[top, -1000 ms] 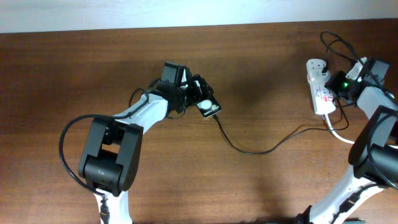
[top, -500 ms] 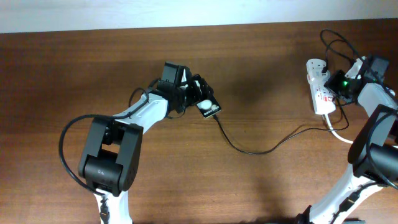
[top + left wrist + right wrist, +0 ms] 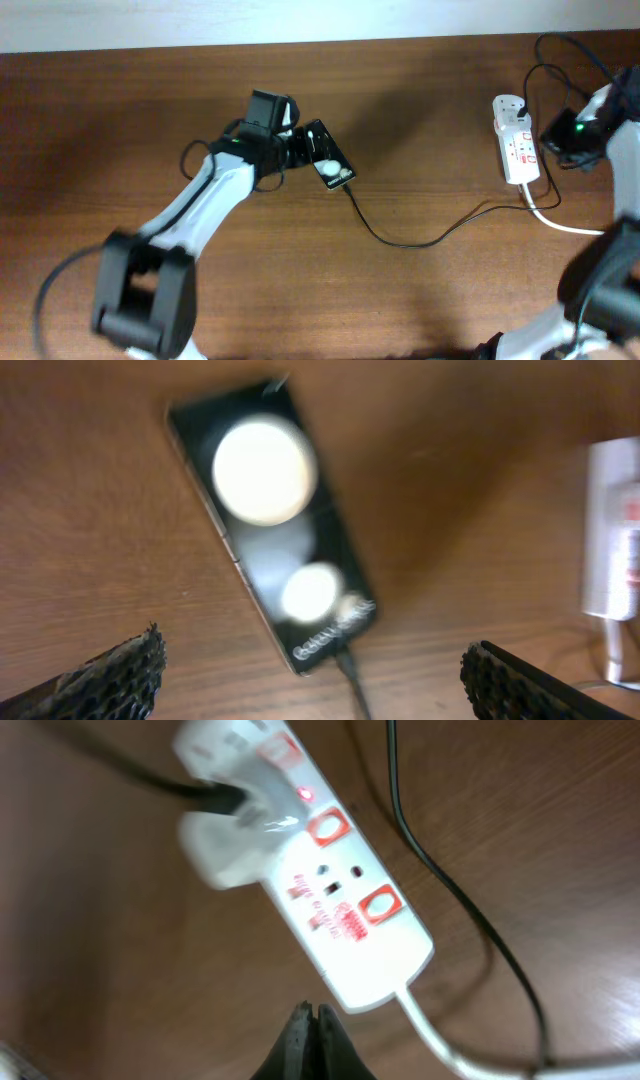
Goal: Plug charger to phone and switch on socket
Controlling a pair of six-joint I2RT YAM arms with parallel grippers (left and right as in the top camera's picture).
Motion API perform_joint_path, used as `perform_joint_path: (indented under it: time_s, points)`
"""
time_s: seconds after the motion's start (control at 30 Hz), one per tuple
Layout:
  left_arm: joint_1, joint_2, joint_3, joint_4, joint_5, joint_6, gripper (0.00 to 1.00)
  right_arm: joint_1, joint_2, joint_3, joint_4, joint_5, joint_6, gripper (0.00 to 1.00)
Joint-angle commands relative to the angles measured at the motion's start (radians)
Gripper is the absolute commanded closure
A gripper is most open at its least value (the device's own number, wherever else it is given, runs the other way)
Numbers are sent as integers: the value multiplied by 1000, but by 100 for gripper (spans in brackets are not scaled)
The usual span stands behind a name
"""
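The phone point(image 3: 270, 530) looks slick and rigid; hold its long edges. The cable point(image 3: 400, 240) seems limp. The left tool point(image 3: 315, 678) gapes open; the right tool point(image 3: 312, 1038) is closed, empty.

White arms point(image 3: 205, 195), black joints; left pincer point(image 3: 325, 680) has ridged black fingertips point(image 3: 110, 675).

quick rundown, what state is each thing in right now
phone, lying flat on the table
charger cable, looks plugged into the phone's end, slack
power strip, black plug in, small red light lit
left fingers, open, empty
right fingers, shut, empty
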Motion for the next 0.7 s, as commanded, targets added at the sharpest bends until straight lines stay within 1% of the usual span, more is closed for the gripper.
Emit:
perform_joint_path:
  time_s: [0.0,0.1,0.17,0.2,0.3,0.37,0.47,0.5,0.53,0.57,0.67]
  points:
    - [8,-170,7,-33,-27,86,1,40,-243,34,-75,27,-73,96]
    - [3,-274,7,-114,-27,139,1,133,-391,34,-174,16,-130,96]
    - [3,-317,7,-174,-28,161,1,220,-471,34,-236,16,-166,96]
    - [3,-345,7,-220,-27,171,1,285,-528,34,-280,17,-180,96]
    - [3,-416,7,-314,-28,208,1,388,-653,34,-355,17,-179,96]
    - [-2,-483,7,-374,-28,259,1,432,-746,34,-418,17,-180,95]
    - [-32,-624,6,-472,-38,340,1,456,-905,34,-537,16,-197,24]
    - [-45,-664,6,-492,-54,362,1,456,-938,34,-562,18,-202,9]
    - [-58,-701,6,-503,-55,396,0,456,-977,34,-588,17,-202,1]
    - [-71,-732,6,-508,-55,419,1,456,-1007,34,-605,17,-202,2]
    - [-86,-819,6,-519,-103,426,1,456,-1100,34,-629,21,-201,1]
